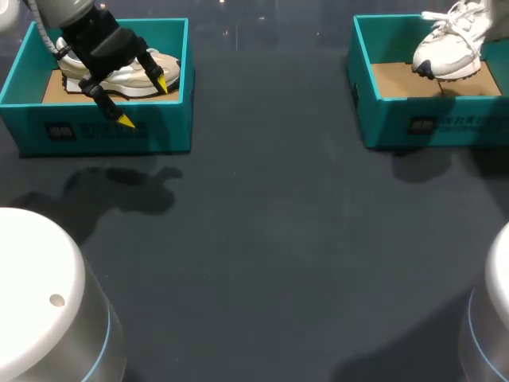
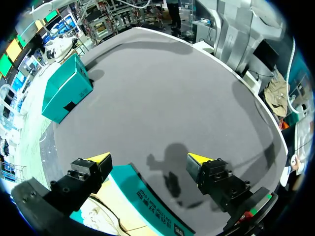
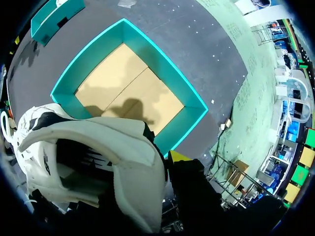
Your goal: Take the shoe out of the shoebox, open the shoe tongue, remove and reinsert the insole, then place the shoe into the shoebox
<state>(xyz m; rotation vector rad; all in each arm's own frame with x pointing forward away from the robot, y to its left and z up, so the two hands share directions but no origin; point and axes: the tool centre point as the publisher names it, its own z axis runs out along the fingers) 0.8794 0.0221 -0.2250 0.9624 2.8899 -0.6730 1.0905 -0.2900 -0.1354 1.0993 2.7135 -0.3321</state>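
Observation:
A white shoe [image 1: 452, 41] with a dark toe patch hangs tilted, toe down, over the right teal shoebox [image 1: 433, 119]. In the right wrist view my right gripper [image 3: 166, 162] is shut on the shoe's [image 3: 98, 147] heel collar. One yellow fingertip [image 3: 179, 156] shows outside the collar, and below lies the shoebox's [image 3: 189, 118] bare cardboard floor. My left gripper [image 1: 145, 102] stands open over the front wall of the left teal shoebox [image 1: 103, 131], which holds a white and beige shoe [image 1: 127, 79]. Nothing lies between the fingers of the left gripper [image 2: 148, 158], which hover above the shoebox wall [image 2: 142, 196].
The dark grey table [image 1: 262, 239] stretches between the two boxes. In the left wrist view the right shoebox [image 2: 66, 88] stands far ahead across the table. The bases of my arms [image 1: 40, 302] fill the near corners.

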